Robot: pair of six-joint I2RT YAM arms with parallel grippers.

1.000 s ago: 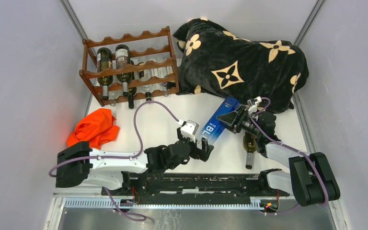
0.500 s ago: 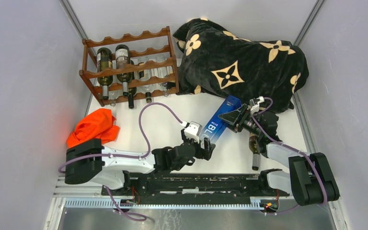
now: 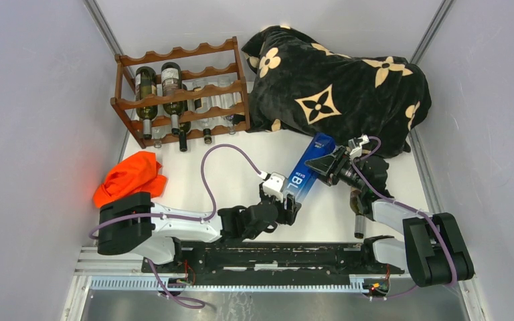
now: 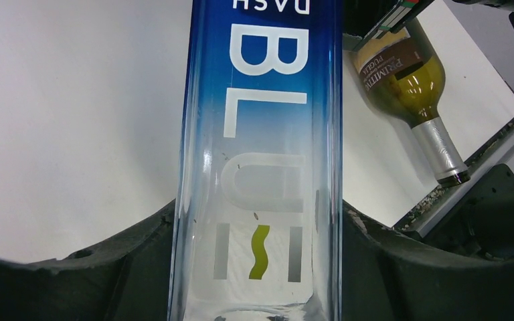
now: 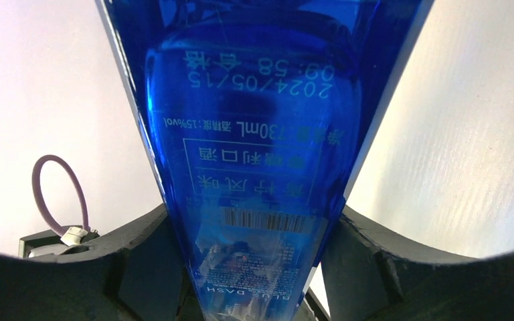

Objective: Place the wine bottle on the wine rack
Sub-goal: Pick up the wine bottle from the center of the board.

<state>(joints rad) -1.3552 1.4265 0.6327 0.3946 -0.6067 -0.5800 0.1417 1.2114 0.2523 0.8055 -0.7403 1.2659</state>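
A tall blue-and-clear bottle marked BLUE DASH (image 3: 306, 175) lies slanted between my two grippers. My left gripper (image 3: 289, 200) is shut on its clear end, with the bottle (image 4: 261, 134) filling the left wrist view between the jaws (image 4: 258, 214). My right gripper (image 3: 326, 164) is shut on its blue end (image 5: 254, 134), jaws on both sides (image 5: 254, 221). A green wine bottle with a brown label (image 3: 358, 221) lies on the table under my right arm, and it also shows in the left wrist view (image 4: 401, 73). The reddish-brown wine rack (image 3: 181, 97) stands at the far left with several bottles in it.
A black blanket with gold flowers (image 3: 338, 87) is heaped at the far right, next to the rack. An orange cloth (image 3: 130, 177) lies at the left. The arms' black base rail (image 3: 274, 254) runs along the near edge. Grey walls close in both sides.
My left arm has moved a little to the right, and the blue bottle keeps about the same slant. The green wine bottle on the table has shifted slightly to the right.
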